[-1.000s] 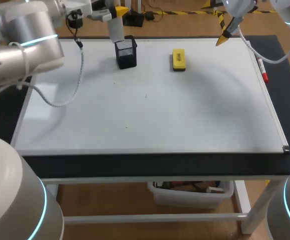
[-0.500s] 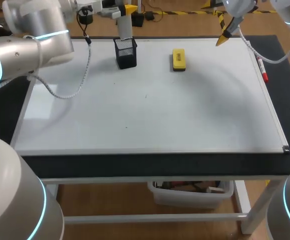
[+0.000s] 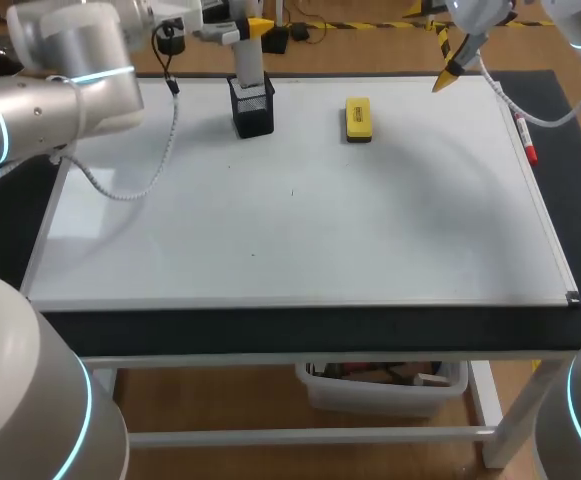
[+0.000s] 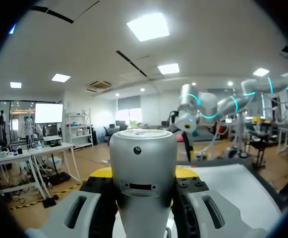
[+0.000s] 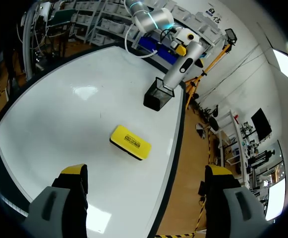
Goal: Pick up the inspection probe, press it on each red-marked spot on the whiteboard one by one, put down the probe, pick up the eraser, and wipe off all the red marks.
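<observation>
A: Head view first: where's the probe (image 3: pixel 248 62)?

B: Far left. It's upright in the left gripper (image 3: pixel 246 22), clamped from both sides. Its lower end is at the mouth of the black mesh holder (image 3: pixel 254 112), which stands on the whiteboard (image 3: pixel 370 220). The left wrist view confirms the grasp: the grey cylinder fills the space between the fingers.

A: And the other arm?

B: The right gripper (image 3: pixel 447 58) hangs over the far right corner of the whiteboard, fingers spread wide and holding nothing. In its wrist view the eraser (image 5: pixel 130 142) lies ahead of it on the whiteboard, left of the holder and apart from it.

A: Any red marks?

B: None I can make out. There are a couple of tiny specks near the middle, too small to tell their colour. A red marker (image 3: pixel 526 140) lies on the tabletop just beside the whiteboard's right edge.

A: So which step?

B: I'd judge it's the probe's put-down, though a pick-up would look the same. If so, the probe needs to go straight down into the holder. The left gripper then lets go and lifts clear without tipping that light holder. After that comes the eraser. The right gripper is nearer, and should come down over it and close across its narrow sides.
</observation>
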Controlling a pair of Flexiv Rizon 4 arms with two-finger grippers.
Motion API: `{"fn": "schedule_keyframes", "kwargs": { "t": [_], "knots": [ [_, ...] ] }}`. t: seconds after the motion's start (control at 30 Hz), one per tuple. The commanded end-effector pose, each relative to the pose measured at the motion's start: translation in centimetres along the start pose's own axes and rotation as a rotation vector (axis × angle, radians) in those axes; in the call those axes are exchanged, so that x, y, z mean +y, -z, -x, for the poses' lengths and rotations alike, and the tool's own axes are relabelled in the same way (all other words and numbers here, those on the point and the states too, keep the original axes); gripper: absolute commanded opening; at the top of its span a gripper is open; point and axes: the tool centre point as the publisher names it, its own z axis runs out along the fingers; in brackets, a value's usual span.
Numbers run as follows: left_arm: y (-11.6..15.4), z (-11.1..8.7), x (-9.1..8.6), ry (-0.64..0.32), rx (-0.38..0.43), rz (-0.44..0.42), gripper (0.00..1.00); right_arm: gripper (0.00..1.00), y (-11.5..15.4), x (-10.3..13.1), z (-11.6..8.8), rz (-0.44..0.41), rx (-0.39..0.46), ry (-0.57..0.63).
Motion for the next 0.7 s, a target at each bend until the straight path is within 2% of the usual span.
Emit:
{"fn": "schedule_keyframes", "kwargs": {
  "t": [0.03,0.7],
  "knots": [
    [0.0,0.2,0.5,0.001,0.008,-0.005,0.00,1.00,0.1,0.0,0.1,-0.002,0.005,0.002],
    [-0.1,1.1,4.1,0.005,0.046,0.012,0.00,1.00,0.1,0.0,0.1,-0.002,0.005,0.002]
  ]
}}
